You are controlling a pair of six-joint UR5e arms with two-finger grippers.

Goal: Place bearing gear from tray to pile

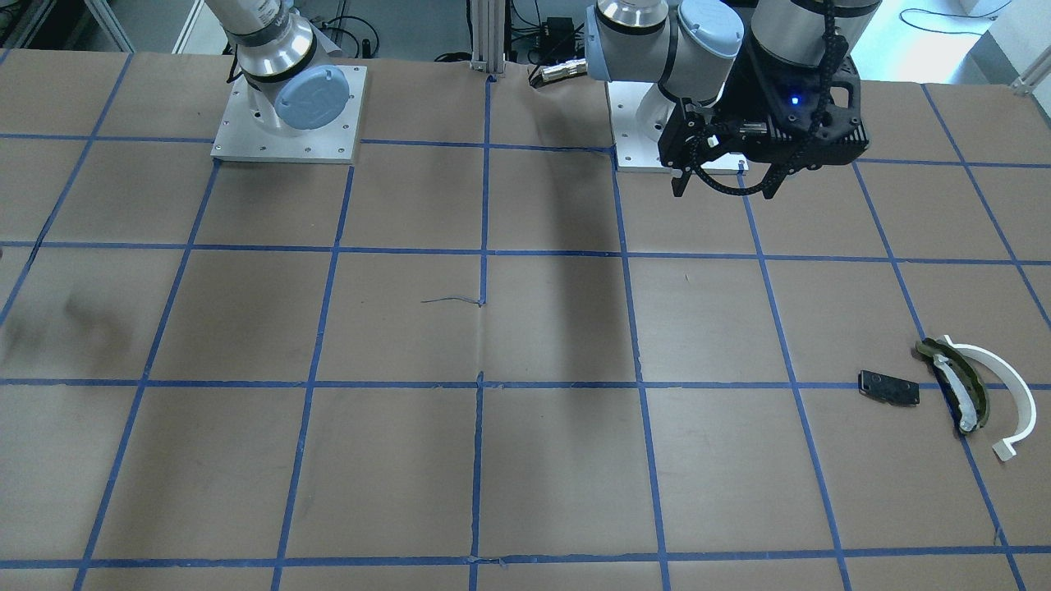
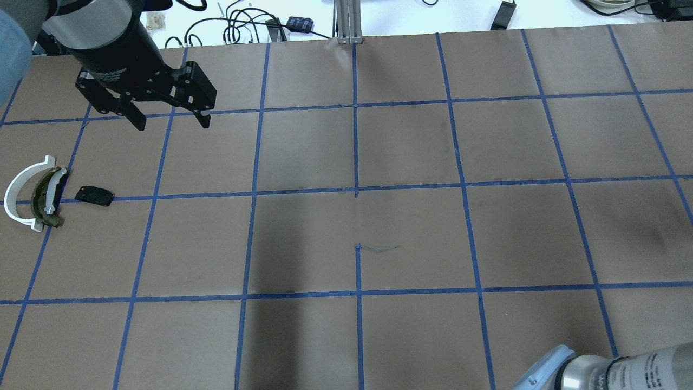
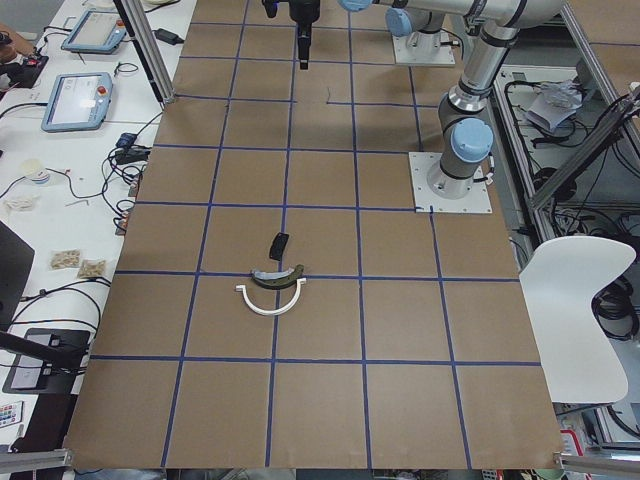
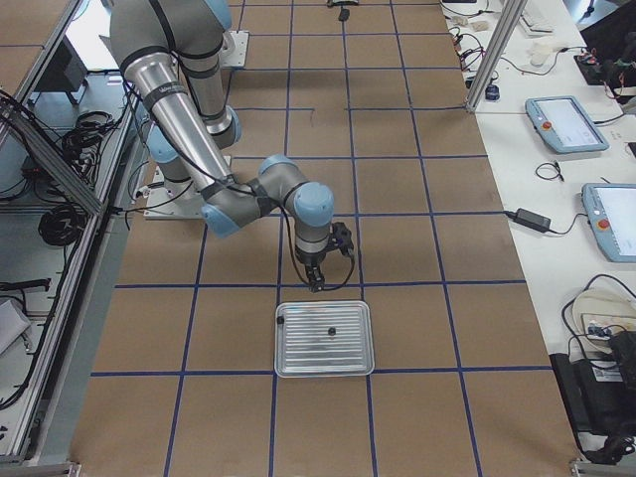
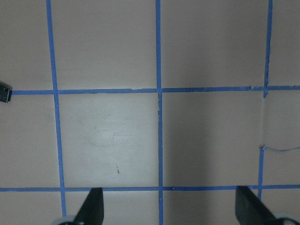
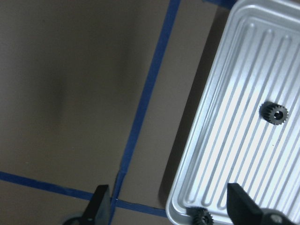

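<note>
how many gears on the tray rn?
2. One bearing gear lies near the middle of the tray; the second gear sits by a tray corner, cut off by the right wrist view's edge. Exterior right shows the whole tray, no others.

Black bearing gear point(image 6: 273, 113), ribbed silver tray point(image 6: 234, 154), brown blue-gridded table point(image 2: 411, 238).

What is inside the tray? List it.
The tray holds a black bearing gear mid-floor and a second gear near its corner, partly cut off by the wrist view's edge. Nothing covers them.
</note>
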